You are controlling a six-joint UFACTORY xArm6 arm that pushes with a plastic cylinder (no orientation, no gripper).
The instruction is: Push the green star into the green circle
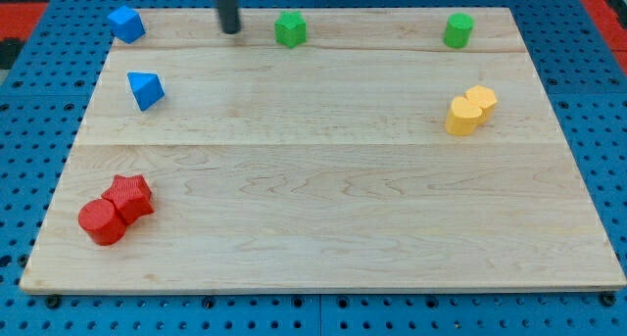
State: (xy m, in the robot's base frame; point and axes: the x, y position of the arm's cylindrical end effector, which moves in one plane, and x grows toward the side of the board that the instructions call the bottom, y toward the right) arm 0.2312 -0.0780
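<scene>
Nothing is being pushed yet: my tip [229,29] is standing just left of the green star-shaped block [290,29], touching nothing, while the green round block [458,30] is waiting far right.

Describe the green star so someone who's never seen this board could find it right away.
Look along the top edge of the wooden board. Two green blocks sit there; the green star is the notched one nearer the middle, just right of my tip, while the green circle is smooth and round.
</scene>
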